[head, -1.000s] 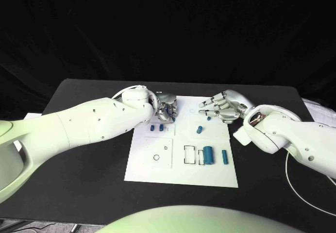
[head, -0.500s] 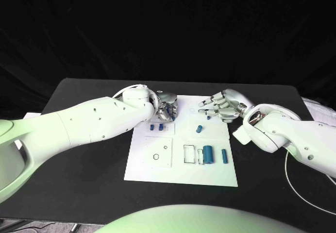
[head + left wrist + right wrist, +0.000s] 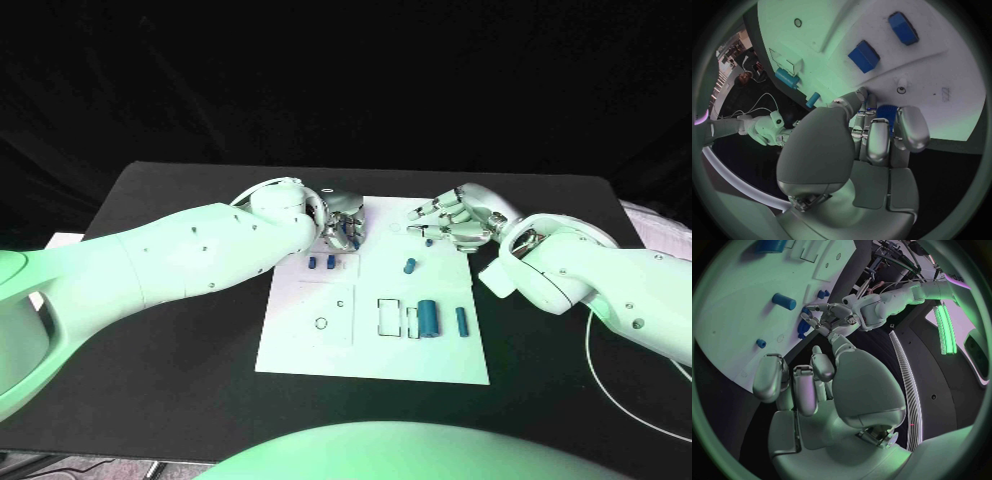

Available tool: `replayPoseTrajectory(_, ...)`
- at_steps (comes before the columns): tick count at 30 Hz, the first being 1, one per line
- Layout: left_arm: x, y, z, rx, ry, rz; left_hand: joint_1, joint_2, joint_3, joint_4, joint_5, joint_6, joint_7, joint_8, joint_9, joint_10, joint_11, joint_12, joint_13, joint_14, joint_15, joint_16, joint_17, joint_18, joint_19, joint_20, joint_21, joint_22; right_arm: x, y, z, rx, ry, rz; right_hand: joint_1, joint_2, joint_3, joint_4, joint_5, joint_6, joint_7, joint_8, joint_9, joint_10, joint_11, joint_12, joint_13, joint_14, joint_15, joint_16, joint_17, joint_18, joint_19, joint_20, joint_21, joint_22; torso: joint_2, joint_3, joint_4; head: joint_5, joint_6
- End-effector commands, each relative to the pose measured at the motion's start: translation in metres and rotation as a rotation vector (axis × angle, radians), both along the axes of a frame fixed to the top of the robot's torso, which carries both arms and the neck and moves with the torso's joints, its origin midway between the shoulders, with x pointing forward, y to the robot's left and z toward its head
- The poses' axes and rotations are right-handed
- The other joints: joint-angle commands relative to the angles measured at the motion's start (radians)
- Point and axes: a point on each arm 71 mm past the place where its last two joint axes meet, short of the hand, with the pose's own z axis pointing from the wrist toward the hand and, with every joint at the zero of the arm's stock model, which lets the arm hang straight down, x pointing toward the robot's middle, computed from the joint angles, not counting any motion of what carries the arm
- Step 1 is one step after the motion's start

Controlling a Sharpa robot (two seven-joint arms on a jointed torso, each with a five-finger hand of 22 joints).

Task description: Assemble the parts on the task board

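The white task board (image 3: 310,350) lies in the middle of the black table. My left hand (image 3: 340,224) hovers over its far left corner and grips a small blue part (image 3: 887,114) in its curled fingers; the same part (image 3: 803,329) shows in the right wrist view. Two small blue blocks (image 3: 322,263) stand on the board just in front of that hand. My right hand (image 3: 459,222) hangs above the far right corner with its fingers loosely bent and nothing in them. A tiny blue part (image 3: 430,243) lies just below it.
A short blue peg (image 3: 411,266) lies mid-board. Nearer me are a thick blue cylinder (image 3: 428,319), a thin blue pin (image 3: 463,321) and outlined rectangular slots (image 3: 391,316). A round hole (image 3: 322,323) sits at the left. Black table (image 3: 173,340) surrounds the board.
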Motion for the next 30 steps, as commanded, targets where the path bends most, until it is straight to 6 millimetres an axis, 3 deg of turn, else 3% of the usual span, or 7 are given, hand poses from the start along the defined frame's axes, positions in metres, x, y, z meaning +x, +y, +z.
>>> replayPoseTrajectory(1, 0.0, 0.003, 0.003, -0.045, -0.019, 0.008, -0.01, 0.001, 0.011, -0.003, -0.003, -0.001, 0.01, -0.007, -0.002, 0.004, 0.002, -0.009, -0.001, 0.024, -0.001, 0.001, -0.004, -0.018, 0.027, -0.003, 0.007, 0.003, -0.001, 0.002, 0.0, 0.0, 0.001, 0.018, 0.002, 0.006, 0.005, 0.003, 0.004, 0.009, 0.001, 0.003, 0.002, 0.0, -0.002, -0.002, 0.002, 0.065, -0.003, -0.004, 0.08, 0.011, -0.006, -0.003, -0.003, 0.0, -0.001, -0.0005, -0.0003, 0.0, 0.002)
replayPoseTrajectory(14, -0.004, 0.035, 0.023, -0.134, -0.005, 0.078, -0.033, -0.009, 0.025, -0.014, -0.003, 0.009, 0.01, -0.012, -0.005, 0.011, 0.002, -0.021, 0.001, 0.022, 0.001, -0.001, -0.016, -0.021, 0.027, -0.001, 0.02, 0.015, -0.001, 0.0, -0.001, -0.002, 0.001, 0.015, 0.002, 0.006, 0.005, 0.003, 0.006, 0.009, 0.001, 0.003, 0.002, 0.0, -0.003, -0.001, 0.002, 0.065, -0.003, -0.004, 0.08, 0.011, -0.006, -0.003, -0.003, 0.001, 0.0, -0.0006, 0.0013, -0.003, 0.01)
replayPoseTrajectory(22, -0.006, 0.055, 0.023, -0.101, 0.04, 0.111, -0.042, -0.012, 0.026, -0.015, -0.003, 0.012, 0.009, -0.013, -0.006, 0.013, 0.002, -0.024, 0.001, 0.022, 0.0, -0.001, -0.019, -0.021, 0.027, 0.0, 0.022, 0.017, -0.001, 0.0, -0.002, -0.003, 0.004, 0.014, 0.002, 0.006, 0.005, 0.003, 0.006, 0.009, 0.001, 0.003, 0.002, 0.0, -0.003, -0.001, 0.002, 0.065, -0.003, -0.004, 0.08, 0.011, -0.006, -0.003, -0.003, 0.001, 0.001, -0.0017, 0.001, -0.003, 0.007)
replayPoseTrajectory(30, -0.005, 0.063, 0.019, -0.072, 0.068, 0.128, -0.048, -0.014, 0.026, -0.015, -0.004, 0.013, 0.009, -0.014, -0.006, 0.014, 0.001, -0.026, 0.002, 0.021, 0.0, -0.002, -0.022, -0.021, 0.027, 0.0, 0.022, 0.017, -0.001, 0.0, -0.003, -0.003, 0.006, 0.014, 0.002, 0.006, 0.005, 0.003, 0.009, 0.01, 0.001, 0.003, 0.002, 0.0, -0.003, -0.001, 0.002, 0.065, -0.003, -0.004, 0.08, 0.011, -0.006, -0.003, -0.003, 0.0, 0.001, -0.0017, -0.0006, 0.001, 0.004)
